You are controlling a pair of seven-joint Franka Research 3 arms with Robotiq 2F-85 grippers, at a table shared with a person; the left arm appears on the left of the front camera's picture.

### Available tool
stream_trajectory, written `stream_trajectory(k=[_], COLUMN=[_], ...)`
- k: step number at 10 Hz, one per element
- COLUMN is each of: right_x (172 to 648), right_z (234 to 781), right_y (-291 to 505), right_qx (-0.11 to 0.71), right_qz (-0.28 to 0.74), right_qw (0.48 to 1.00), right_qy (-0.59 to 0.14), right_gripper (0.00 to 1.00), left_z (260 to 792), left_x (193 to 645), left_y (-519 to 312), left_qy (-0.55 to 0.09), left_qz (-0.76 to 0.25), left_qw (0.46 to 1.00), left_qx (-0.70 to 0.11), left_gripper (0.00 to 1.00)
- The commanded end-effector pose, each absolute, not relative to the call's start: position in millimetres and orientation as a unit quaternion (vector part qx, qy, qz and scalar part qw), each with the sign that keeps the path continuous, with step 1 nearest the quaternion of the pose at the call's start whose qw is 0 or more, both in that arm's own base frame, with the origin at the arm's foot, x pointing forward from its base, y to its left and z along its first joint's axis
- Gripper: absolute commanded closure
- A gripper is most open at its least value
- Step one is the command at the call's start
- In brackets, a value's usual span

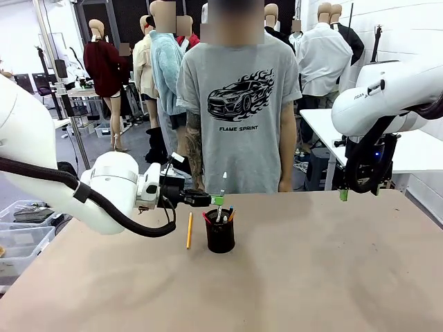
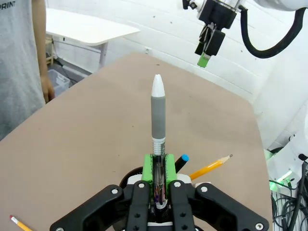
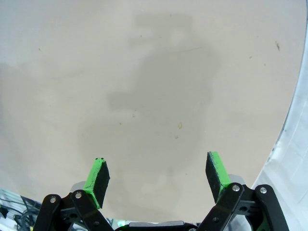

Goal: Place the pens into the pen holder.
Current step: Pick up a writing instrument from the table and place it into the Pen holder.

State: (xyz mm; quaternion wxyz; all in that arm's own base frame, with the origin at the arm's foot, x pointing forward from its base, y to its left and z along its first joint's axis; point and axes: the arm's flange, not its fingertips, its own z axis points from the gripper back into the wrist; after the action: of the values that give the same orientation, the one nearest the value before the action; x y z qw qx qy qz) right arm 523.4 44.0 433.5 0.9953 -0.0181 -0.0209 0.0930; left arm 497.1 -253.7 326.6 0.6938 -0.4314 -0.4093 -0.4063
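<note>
My left gripper (image 1: pixel 217 200) (image 2: pixel 159 168) is shut on a pen (image 1: pixel 222 188) (image 2: pixel 158 115) with a grey grip and a white tip, holding it upright just above the black mesh pen holder (image 1: pixel 220 236). A yellow pencil (image 2: pixel 211 167) and a blue-ended pen (image 2: pixel 182 160) stand in the holder. Another yellow pencil (image 1: pixel 189 230) (image 2: pixel 18 223) lies on the table just left of the holder. My right gripper (image 1: pixel 360 194) (image 3: pixel 159 175) hangs open over bare table at the far right, with nothing between its fingers.
A person in a grey T-shirt (image 1: pixel 239 104) stands at the far edge of the brown table (image 1: pixel 311 277), hands down. Plastic bins (image 1: pixel 21 235) sit off the table's left side. A white table (image 1: pixel 415 149) stands behind at the right.
</note>
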Motion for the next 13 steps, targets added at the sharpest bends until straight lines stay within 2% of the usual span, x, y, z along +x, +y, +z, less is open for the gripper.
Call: stream_trajectory(k=[1,12,13], right_x=[523.3,523.3,523.3], right_z=[433.1,433.1,433.1], right_y=[44.1,44.1,44.1], right_qx=[-0.018,-0.018,-0.018], right_qz=[0.093,0.093,0.093], right_qw=[0.995,0.995,0.995], right_qy=[-0.018,-0.018,-0.018], right_gripper=[0.0,0.0,0.0], left_z=[313.7,296.5,296.3], left_x=[497.6,498.9,498.5], left_y=[-257.0,-258.3,-258.4], left_qy=[-0.433,-0.408,-0.407], left_qz=[-0.406,-0.403,-0.403], left_qw=[0.687,0.711,0.712], left_qx=[-0.418,-0.407,-0.407], left_gripper=[1.0,1.0,0.92])
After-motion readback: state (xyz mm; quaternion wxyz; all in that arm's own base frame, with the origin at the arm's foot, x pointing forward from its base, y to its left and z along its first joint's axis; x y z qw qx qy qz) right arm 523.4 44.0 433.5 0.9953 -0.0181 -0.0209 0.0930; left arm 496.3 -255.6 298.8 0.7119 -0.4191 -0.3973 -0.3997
